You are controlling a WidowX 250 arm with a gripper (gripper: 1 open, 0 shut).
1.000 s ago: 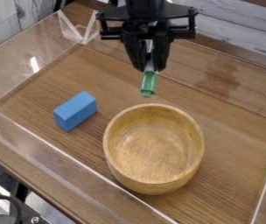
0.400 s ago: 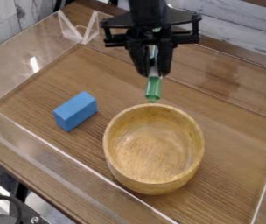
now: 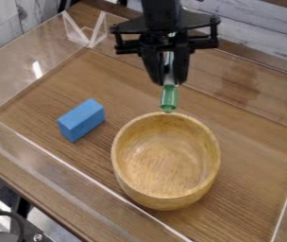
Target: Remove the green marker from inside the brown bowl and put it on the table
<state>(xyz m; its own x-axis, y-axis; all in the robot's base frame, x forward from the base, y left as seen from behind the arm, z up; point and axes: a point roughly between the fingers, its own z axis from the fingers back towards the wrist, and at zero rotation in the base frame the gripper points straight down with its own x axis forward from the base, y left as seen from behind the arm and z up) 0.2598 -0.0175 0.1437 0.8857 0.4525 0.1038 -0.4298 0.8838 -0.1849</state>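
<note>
The green marker (image 3: 169,90) hangs upright in my gripper (image 3: 166,68), green cap pointing down, just behind the far rim of the brown bowl (image 3: 166,159). The jaws are shut on the marker's white barrel. The cap's tip hovers a little above the table (image 3: 247,95), close to the bowl's back edge; whether it touches the wood I cannot tell. The bowl sits at the front centre and its inside holds nothing.
A blue block (image 3: 80,118) lies on the table to the left of the bowl. Low clear acrylic walls (image 3: 45,57) run around the tabletop's edges.
The gripper, still holding the marker, has shifted slightly right and a bit lower behind the bowl. Bowl and block have stayed where they were.
</note>
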